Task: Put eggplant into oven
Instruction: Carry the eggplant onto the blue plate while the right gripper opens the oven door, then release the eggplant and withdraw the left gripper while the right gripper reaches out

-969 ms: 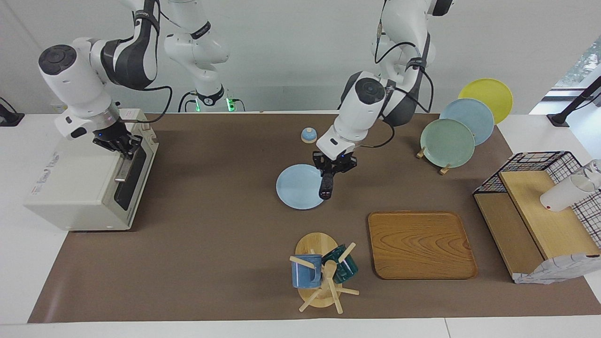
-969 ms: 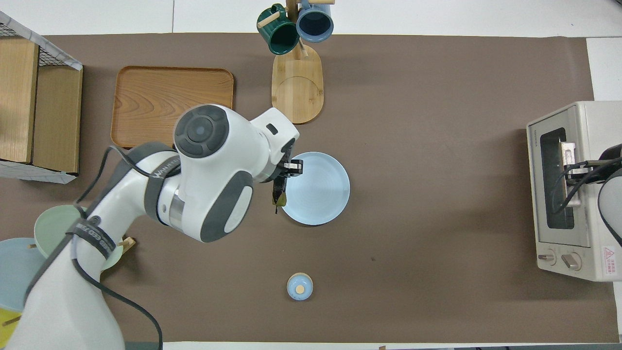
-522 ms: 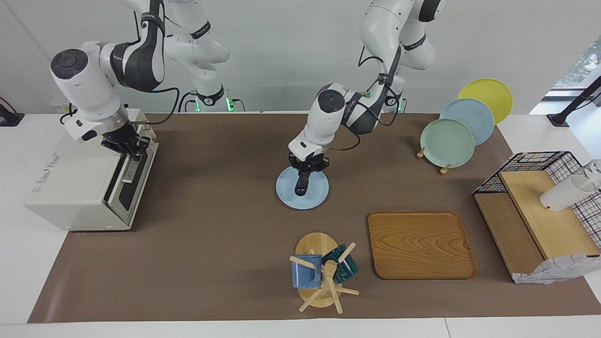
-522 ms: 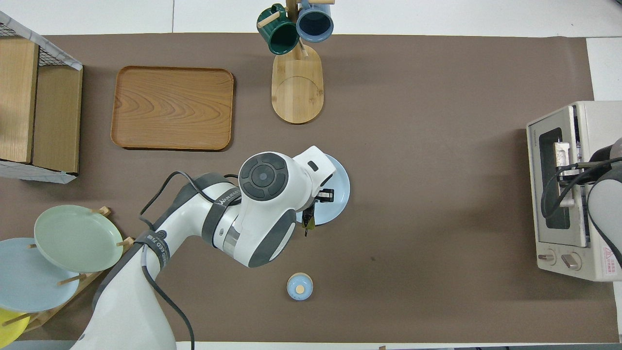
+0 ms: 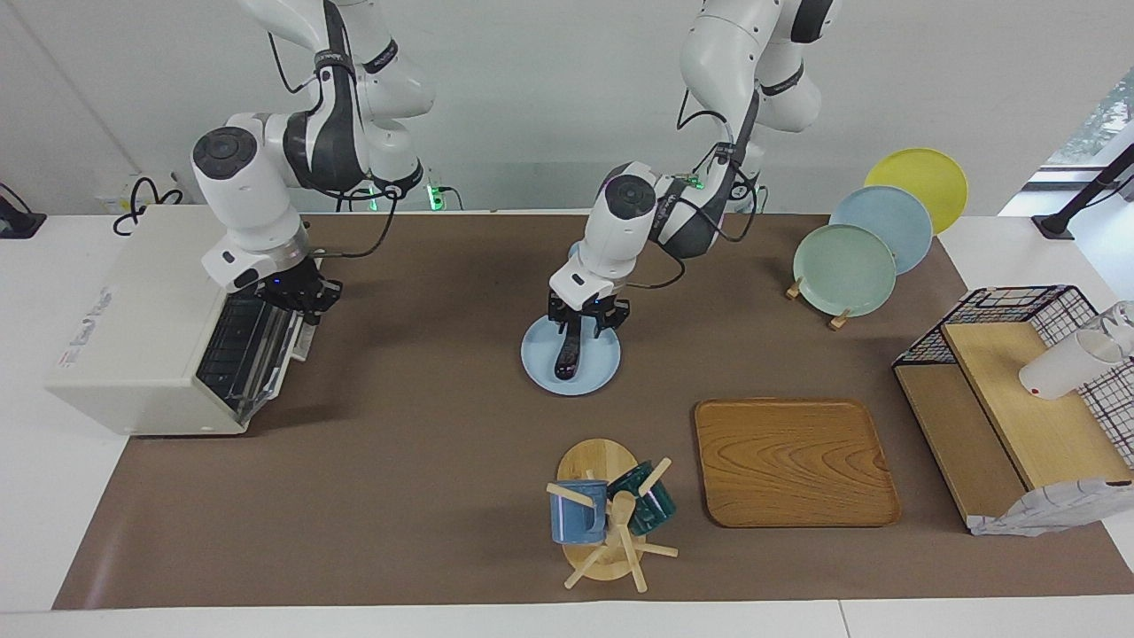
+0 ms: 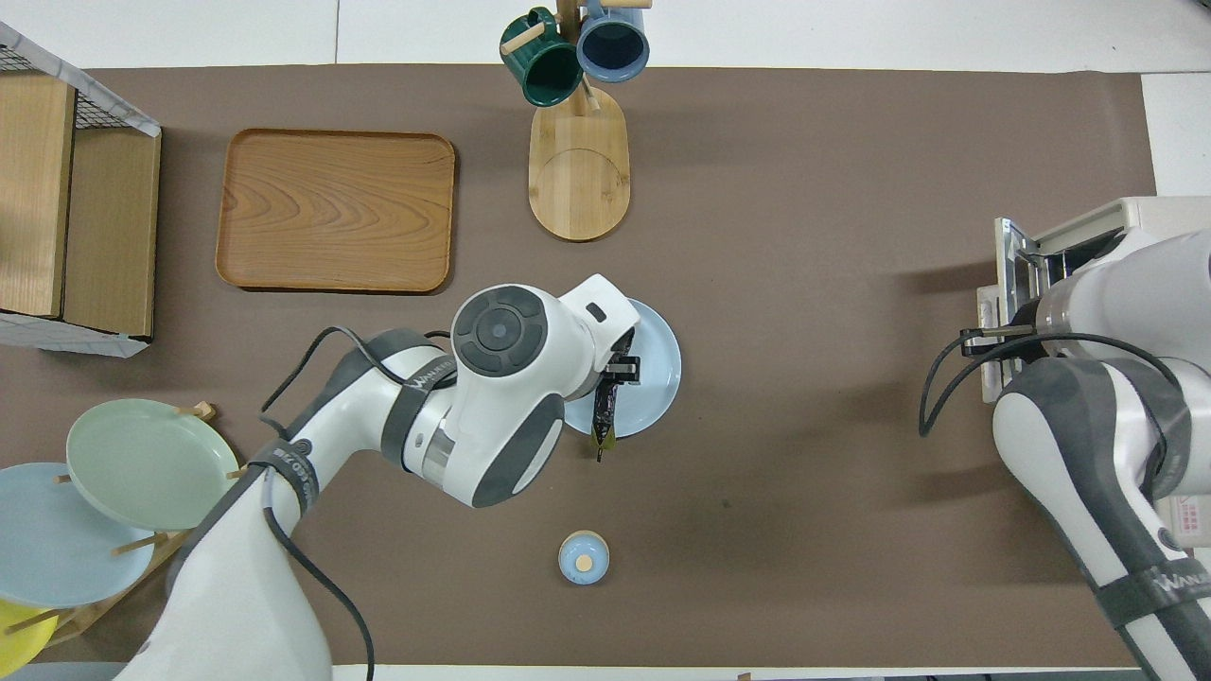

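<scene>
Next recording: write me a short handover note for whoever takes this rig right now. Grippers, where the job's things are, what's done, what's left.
Left gripper: open, low over the light blue plate, straddling the eggplant.
Right gripper: shut on the handle of the oven door, which is partway down.
Eggplant: lying on the plate, mid-table.
Oven: at the right arm's end of the table, rack visible inside.
Done: door partway open.
Left: finish opening the door, grip the eggplant, carry it to the oven, set it on the rack, and probably shut the door.

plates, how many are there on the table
4: a light blue round plate mid-table under the eggplant; green, blue and yellow round plates on a wooden rack toward the left arm's end.
</scene>
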`<action>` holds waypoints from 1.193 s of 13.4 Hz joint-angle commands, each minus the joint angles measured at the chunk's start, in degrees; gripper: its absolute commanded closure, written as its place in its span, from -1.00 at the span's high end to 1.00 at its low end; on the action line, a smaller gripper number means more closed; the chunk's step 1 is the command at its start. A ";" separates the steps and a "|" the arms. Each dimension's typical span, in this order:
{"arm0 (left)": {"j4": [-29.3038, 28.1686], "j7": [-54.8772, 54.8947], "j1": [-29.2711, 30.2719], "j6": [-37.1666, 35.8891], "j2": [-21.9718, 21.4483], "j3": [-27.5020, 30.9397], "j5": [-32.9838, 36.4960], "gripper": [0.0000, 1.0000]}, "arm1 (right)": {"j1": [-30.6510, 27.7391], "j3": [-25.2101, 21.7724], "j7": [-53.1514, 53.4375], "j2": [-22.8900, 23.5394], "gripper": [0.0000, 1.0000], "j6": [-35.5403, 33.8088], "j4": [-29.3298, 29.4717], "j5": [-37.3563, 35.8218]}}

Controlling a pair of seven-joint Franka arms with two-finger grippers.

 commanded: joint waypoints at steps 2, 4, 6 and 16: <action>4.72 4.56 10.11 -12.53 -6.30 0.23 -0.68 1.00 | -1.00 -0.11 0.34 2.63 -1.00 8.95 -3.94 -0.69; 9.64 9.99 17.22 -19.74 -6.57 0.23 -0.51 1.00 | -1.00 0.24 2.17 3.15 -1.00 11.76 -5.43 -0.69; 11.33 15.54 22.95 -23.71 -7.44 0.32 0.98 1.00 | -1.00 0.25 2.27 5.34 -1.00 13.18 -5.53 -0.69; 10.28 21.27 28.69 -39.62 -18.52 0.32 9.33 1.00 | 13.29 0.25 13.41 9.13 -1.00 15.31 -0.10 1.07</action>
